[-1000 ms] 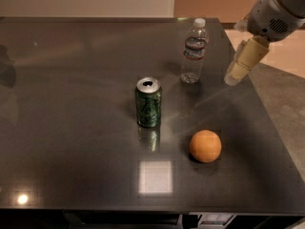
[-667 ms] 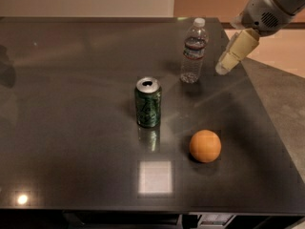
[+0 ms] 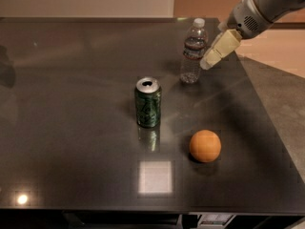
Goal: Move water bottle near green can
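The water bottle (image 3: 193,51) stands upright toward the back right of the dark table; it is clear and ribbed, with a white cap and a dark-and-red label. The green can (image 3: 148,102) stands upright in front of it and to its left, about a can's height away. My gripper (image 3: 213,56) comes in from the upper right on the grey arm (image 3: 259,6). Its cream-coloured fingers (image 3: 220,48) point down and left, with the tip just right of the bottle at label height, very close to it.
An orange (image 3: 205,146) lies on the dark glossy table (image 3: 71,104) in front of the bottle, to the right of the can. The table's right edge (image 3: 267,113) runs close behind my gripper, with grey floor beyond it. A bright light reflection sits near the front edge.
My gripper has moved left, from well right of the bottle to right beside it. The bottle, can and orange have not moved.
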Motion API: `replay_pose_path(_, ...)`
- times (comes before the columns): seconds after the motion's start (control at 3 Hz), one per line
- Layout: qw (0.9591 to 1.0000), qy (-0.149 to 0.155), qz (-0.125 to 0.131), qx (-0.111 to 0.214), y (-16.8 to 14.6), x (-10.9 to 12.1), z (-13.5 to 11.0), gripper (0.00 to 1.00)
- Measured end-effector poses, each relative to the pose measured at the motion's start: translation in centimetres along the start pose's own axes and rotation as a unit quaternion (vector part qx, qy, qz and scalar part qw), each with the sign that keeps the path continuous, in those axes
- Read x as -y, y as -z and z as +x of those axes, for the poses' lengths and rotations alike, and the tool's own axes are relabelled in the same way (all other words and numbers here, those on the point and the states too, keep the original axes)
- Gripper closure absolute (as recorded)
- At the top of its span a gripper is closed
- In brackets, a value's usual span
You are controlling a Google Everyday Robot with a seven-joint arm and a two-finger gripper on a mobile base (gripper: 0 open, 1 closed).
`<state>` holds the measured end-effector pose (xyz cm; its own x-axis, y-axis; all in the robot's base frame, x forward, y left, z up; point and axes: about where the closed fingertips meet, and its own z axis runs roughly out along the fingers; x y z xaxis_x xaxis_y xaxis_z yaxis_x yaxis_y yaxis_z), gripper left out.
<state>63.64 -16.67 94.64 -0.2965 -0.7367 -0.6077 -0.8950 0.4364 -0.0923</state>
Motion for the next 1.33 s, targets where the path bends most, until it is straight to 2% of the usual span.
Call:
replay_pose_path(0.67, 0.9985, 0.023, 0.018, 0.046, -2.8, 1.4, -1.2, 0.0)
replay_pose_path(1.0, 0.9979, 0.023, 0.018, 0.059, -3.7, 2.0, -1.4, 0.0)
replay_pose_path(1.33, 0.9977, 0.013, 0.012, 0.066, -4.1, 2.4, -1.7, 0.17)
